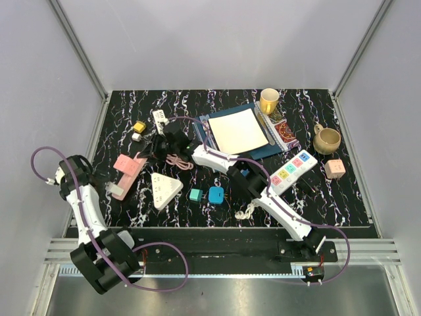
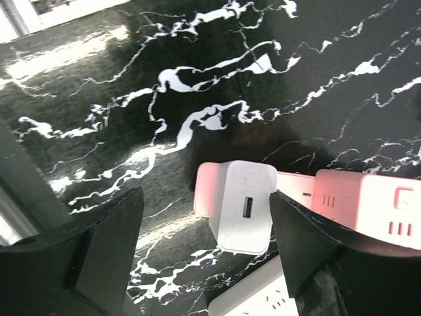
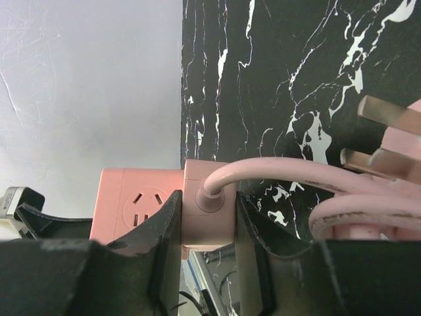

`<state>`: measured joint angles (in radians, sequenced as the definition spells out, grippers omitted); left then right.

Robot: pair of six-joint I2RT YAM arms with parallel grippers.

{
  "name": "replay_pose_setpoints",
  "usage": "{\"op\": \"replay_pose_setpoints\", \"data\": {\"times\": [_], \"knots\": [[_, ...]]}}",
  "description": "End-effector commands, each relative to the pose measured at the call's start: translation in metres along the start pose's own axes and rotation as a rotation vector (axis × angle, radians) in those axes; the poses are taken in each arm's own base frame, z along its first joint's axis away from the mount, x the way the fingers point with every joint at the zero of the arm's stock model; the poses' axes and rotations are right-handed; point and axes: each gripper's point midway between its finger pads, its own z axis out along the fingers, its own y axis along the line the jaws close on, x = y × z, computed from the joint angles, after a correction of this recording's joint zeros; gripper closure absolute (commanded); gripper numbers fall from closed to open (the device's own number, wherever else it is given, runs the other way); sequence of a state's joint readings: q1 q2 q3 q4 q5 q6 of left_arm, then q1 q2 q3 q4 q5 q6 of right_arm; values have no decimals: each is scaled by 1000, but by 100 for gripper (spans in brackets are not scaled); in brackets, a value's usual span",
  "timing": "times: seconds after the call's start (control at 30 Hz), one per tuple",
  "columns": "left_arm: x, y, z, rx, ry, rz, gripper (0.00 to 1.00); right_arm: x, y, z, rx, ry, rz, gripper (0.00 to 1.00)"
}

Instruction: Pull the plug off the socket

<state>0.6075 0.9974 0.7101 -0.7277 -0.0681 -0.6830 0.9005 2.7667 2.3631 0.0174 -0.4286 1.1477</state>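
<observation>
A white plastic USB charger plug [image 2: 243, 207] sits plugged into one end of a pink rectangular plastic socket block [image 2: 368, 204]. The block is held up above the black white-veined marble worktop [image 2: 197, 66], toward its left side. The left gripper [image 2: 207, 201] hangs over the plug with its jaws spread wide. One black finger stands on each side of the white body, neither touching it. At the bottom of the left wrist view, the corner of a white triangular power strip [image 2: 253, 296] shows just beside the plug.

The right gripper [image 3: 208, 197] is clamped on the other end of the socket block. Its fingers [image 3: 164, 237] press against both sides of the pink casing (right where the pink rubber cable [image 3: 276, 174] leaves it). The cable curls across the worktop, and a pink plug with bare metal pins [image 3: 388, 115] lies loose near the coil.

In the top view most of the rest of the clutter lies to the right. A white sheet on a dark blue folder [image 1: 237, 130] is there, with a yellow ceramic mug [image 1: 269, 101] behind it and a tan ceramic cup [image 1: 327, 139] beside it. A white power strip with coloured buttons [image 1: 294, 170] lies there too. Nearer the front edge a small teal cube [image 1: 195, 195] and a blue adapter [image 1: 216, 194] lie side by side.
</observation>
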Motion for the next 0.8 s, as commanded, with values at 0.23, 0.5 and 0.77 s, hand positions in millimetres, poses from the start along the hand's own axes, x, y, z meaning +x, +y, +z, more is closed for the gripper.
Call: {"op": "replay_pose_setpoints", "data": {"times": [0.23,0.5,0.77], "knots": [[4,8,1,-69,36,-43,32,-2,9,-6,-56,2,-182,100],[7,-10,10,-20,107,-4,27,0,0,-3,-53,1,-186,100],[8,-26,-3,39,74,-33,27,1,-3,-5,-37,5,-199,100]]}}
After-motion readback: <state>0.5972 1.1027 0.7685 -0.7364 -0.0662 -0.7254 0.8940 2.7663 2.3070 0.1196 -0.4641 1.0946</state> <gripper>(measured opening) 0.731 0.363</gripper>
